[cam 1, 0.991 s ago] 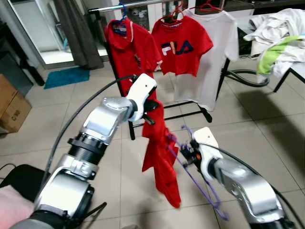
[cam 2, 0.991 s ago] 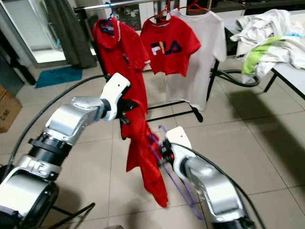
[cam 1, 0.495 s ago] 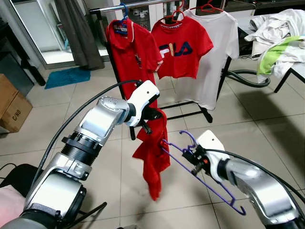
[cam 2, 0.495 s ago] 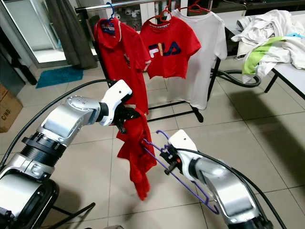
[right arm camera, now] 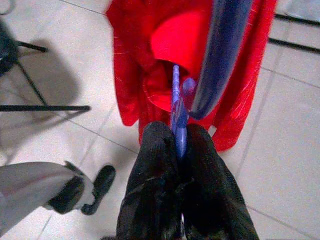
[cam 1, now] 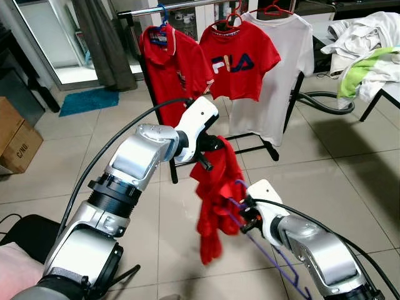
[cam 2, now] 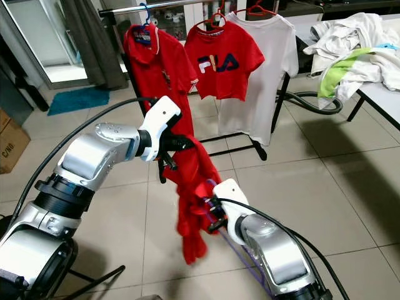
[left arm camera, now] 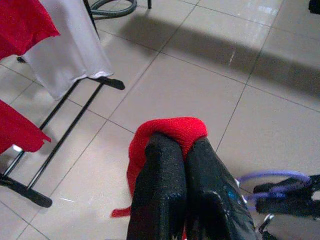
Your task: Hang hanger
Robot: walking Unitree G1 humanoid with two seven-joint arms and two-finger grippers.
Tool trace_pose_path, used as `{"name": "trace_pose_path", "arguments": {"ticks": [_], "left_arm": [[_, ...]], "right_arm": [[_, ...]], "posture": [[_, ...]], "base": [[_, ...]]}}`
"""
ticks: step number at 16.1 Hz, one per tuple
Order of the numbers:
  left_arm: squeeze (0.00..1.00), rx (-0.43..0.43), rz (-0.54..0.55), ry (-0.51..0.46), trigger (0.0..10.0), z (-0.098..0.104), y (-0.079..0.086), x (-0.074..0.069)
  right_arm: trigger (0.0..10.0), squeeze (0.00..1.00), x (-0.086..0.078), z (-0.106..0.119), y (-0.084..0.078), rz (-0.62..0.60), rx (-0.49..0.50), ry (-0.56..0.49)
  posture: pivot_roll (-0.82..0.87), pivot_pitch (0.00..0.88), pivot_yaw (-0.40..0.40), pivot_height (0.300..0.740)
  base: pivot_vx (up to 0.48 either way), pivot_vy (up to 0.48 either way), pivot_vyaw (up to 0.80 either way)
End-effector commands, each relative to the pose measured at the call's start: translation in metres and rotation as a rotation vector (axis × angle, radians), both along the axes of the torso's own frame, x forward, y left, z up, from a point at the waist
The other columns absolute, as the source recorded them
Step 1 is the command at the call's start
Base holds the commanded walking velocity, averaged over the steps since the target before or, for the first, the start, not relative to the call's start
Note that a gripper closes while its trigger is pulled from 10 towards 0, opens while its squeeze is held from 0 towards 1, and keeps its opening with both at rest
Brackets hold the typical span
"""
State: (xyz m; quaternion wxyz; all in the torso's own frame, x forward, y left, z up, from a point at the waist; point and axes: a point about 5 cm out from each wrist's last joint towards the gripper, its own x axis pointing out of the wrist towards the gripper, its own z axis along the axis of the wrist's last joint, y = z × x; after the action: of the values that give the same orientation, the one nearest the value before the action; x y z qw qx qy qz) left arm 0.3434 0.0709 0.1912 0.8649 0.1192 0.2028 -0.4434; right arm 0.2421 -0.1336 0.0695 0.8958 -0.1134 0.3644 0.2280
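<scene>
A red garment [cam 1: 216, 194] hangs limp in mid-air over the tiled floor, in front of the clothes rack. My left gripper [cam 1: 215, 147] is shut on its top fold, seen close in the left wrist view as red cloth [left arm camera: 170, 131] pinched between the black fingers [left arm camera: 165, 190]. My right gripper [cam 1: 245, 215] is shut on a purple hanger [cam 1: 284, 265]. The hanger's upper end [right arm camera: 176, 90] reaches into the garment's opening in the right wrist view. Its lower part trails down toward the floor beside my right forearm.
A black clothes rack [cam 1: 165, 7] stands ahead holding a red polo [cam 1: 172, 62], a red FILA shirt [cam 1: 237, 59] and a white shirt [cam 1: 281, 75]. A table with piled laundry [cam 1: 365, 50] is at the right, a cardboard box [cam 1: 15, 140] at the left.
My left gripper has moved the red garment slightly to the right. My right gripper has moved the hanger left, from beside the garment into its folds.
</scene>
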Motion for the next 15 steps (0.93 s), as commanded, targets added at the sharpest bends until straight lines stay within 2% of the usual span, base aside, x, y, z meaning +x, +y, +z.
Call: {"name": "trace_pose_path", "arguments": {"ticks": [1,3,5,6,7,9,11,13,15], "left_arm": [[0.00,-0.021,0.030,-0.044,0.0,0.017,0.006,0.004],[0.00,-0.008,0.048,-0.058,0.0,0.020,0.011,0.004],[0.00,0.005,0.059,-0.065,0.0,0.018,0.014,0.003],[0.00,0.022,0.067,-0.072,0.0,0.014,0.016,0.002],[0.00,0.026,0.074,-0.079,0.0,0.012,0.016,0.002],[0.00,-0.022,0.087,-0.092,0.0,0.015,0.009,0.003],[0.00,-0.044,0.089,-0.089,0.0,0.017,0.006,0.003],[0.00,-0.050,0.103,-0.070,0.0,0.011,0.007,0.001],[0.00,-0.049,0.144,-0.057,0.0,0.005,0.013,0.002]], "right_arm": [[10.0,0.00,0.003,-0.002,-0.012,-0.094,-0.017,0.000],[10.0,0.00,0.013,0.002,-0.032,-0.321,0.042,-0.049],[10.0,0.00,0.016,0.007,-0.042,-0.421,0.103,-0.070],[10.0,0.00,0.020,0.013,-0.052,-0.546,0.198,-0.083],[10.0,0.00,0.021,0.015,-0.055,-0.610,0.265,-0.048],[10.0,0.00,0.019,0.017,-0.043,-0.565,0.378,0.022],[10.0,0.00,0.017,0.016,-0.041,-0.537,0.333,0.010],[10.0,0.00,0.018,0.021,-0.042,-0.587,0.372,-0.009],[10.0,0.00,0.011,0.026,-0.042,-0.542,0.347,0.016]], "posture": [[-0.02,0.000,0.129,0.740],[-0.02,0.000,0.124,0.740],[-0.02,0.000,0.123,0.740],[-0.03,0.000,0.121,0.740],[-0.03,0.000,0.121,0.740],[-0.04,0.000,0.109,0.740],[-0.04,0.000,0.105,0.740],[-0.05,0.000,0.099,0.740],[-0.06,0.000,0.097,0.740]], "base": [[0.000,0.000,0.00],[0.000,0.000,0.00],[0.000,0.000,0.00],[0.000,0.000,0.00],[0.000,0.000,0.00],[0.000,0.000,0.00],[0.000,0.000,0.00],[0.000,0.000,0.00],[0.000,0.000,0.00]]}}
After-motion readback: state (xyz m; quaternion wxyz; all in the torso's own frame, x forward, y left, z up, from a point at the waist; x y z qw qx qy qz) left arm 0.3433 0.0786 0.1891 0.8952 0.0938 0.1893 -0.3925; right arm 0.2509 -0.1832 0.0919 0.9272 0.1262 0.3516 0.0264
